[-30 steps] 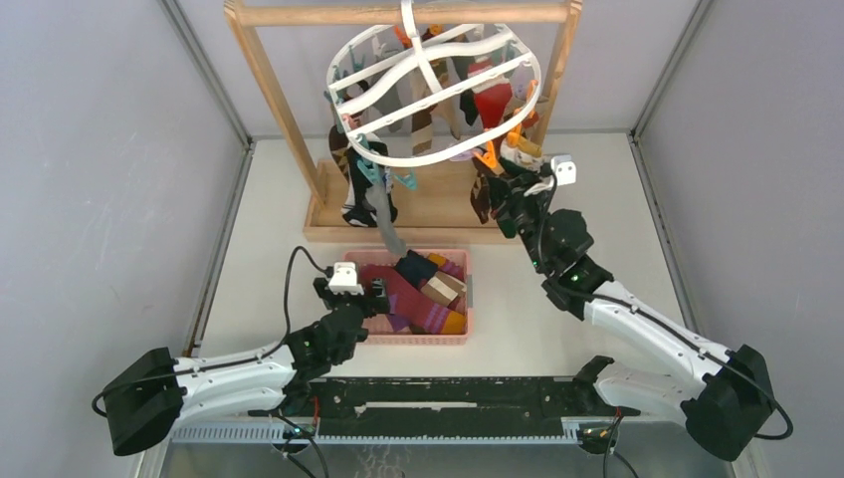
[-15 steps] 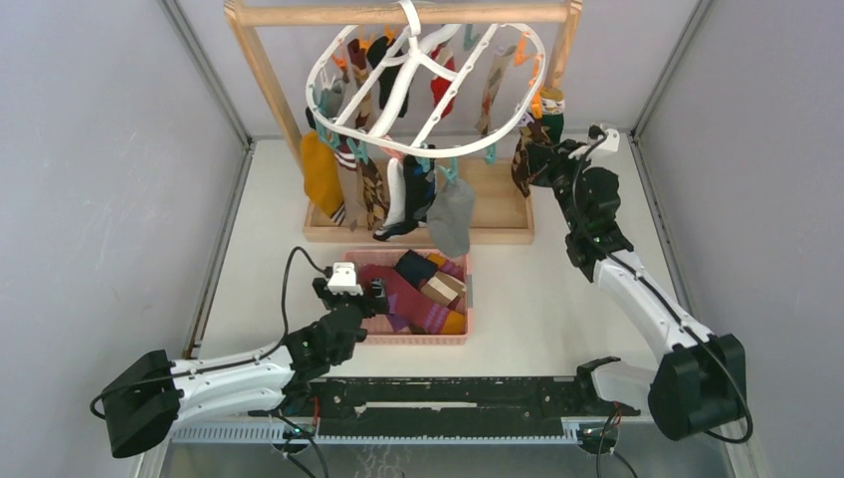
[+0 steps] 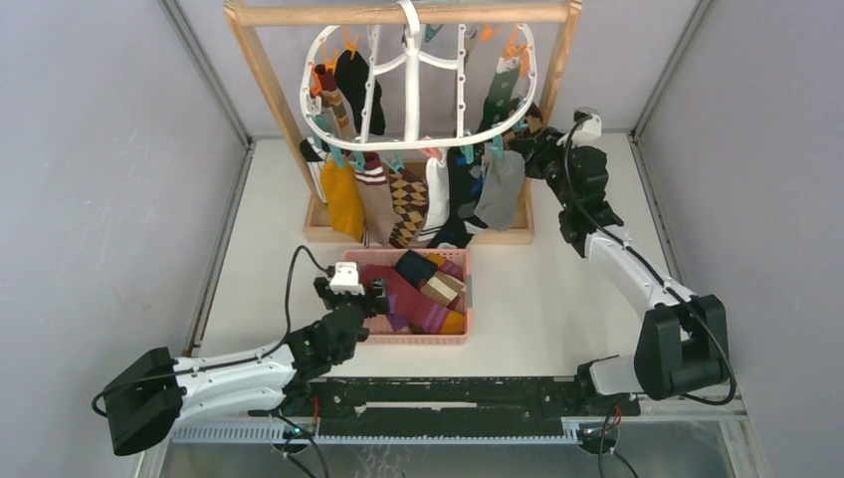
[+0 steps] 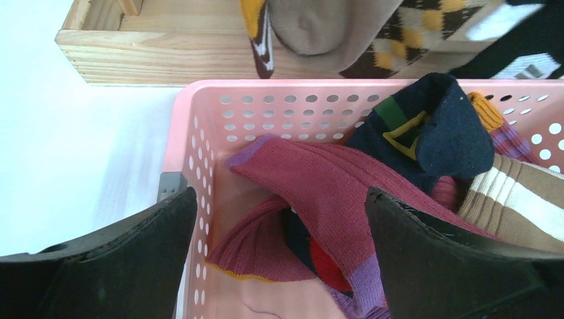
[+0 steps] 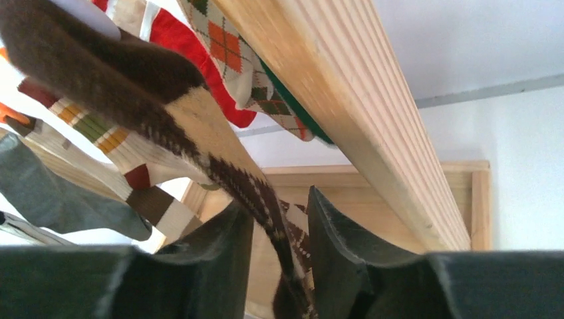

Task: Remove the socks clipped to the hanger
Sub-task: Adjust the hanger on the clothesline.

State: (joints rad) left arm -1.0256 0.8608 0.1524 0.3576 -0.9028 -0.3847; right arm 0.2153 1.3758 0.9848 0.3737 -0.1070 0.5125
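The white ring hanger hangs by its hook from the wooden stand's top bar. Several socks are clipped round it, among them a mustard one, an argyle one and a grey one. My right gripper is at the hanger's right side, beside the stand's right post. In the right wrist view it is open, and a brown argyle sock runs loosely down between its fingers. My left gripper hovers wide open over the pink basket, holding nothing.
The wooden frame stand has a base tray at the back of the table, and its post is close to my right fingers. The pink perforated basket holds several loose socks, with a maroon one on top. Grey walls enclose both sides.
The right arm swung from the hanger's front right back to the right post and its jaws parted around the brown sock. The hanger rocked back towards level. The left arm stayed still.
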